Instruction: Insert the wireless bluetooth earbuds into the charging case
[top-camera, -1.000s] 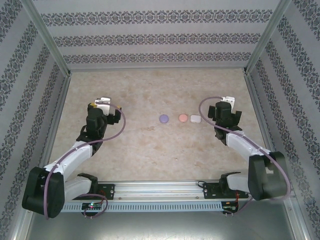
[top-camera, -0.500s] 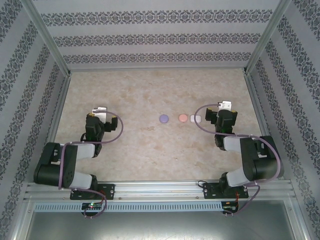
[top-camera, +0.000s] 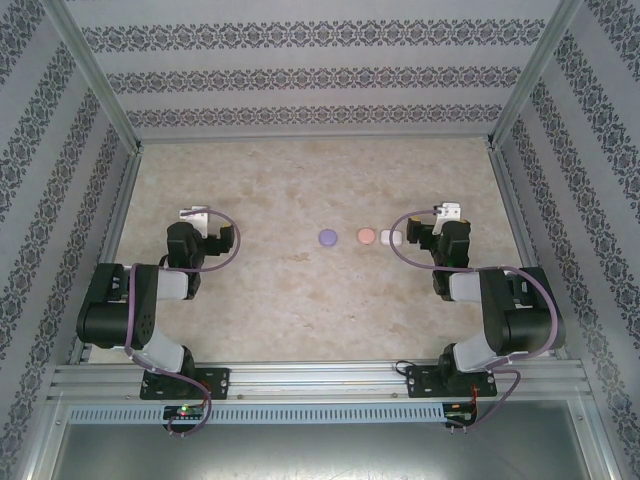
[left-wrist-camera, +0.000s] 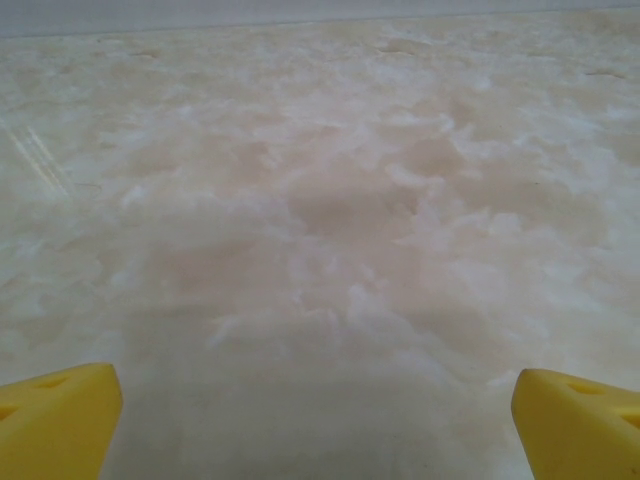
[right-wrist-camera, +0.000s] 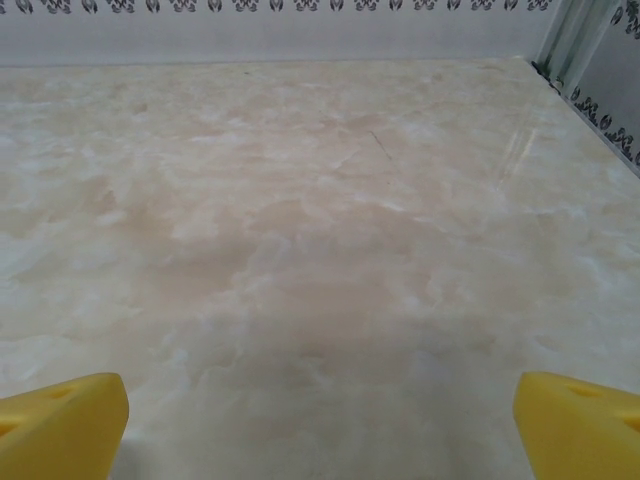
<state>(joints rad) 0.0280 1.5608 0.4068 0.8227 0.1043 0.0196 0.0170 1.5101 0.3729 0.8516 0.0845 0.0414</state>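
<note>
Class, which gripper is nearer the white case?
Right. The right gripper sits just right of the white case; the left gripper is far to its left, beyond the pink case and purple case.

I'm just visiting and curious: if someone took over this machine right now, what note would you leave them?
Left pincer: open, holding nothing, facing bare table on the left side.
Right pincer: open, holding nothing, just right of the white case.
Things: purple case, pink case and white case lie in a row mid-table; from above all three look closed.
Done: cannot tell whether the earbuds are inside the cases.
Left: probably check each case first, then load any earbuds that are missing.
</note>
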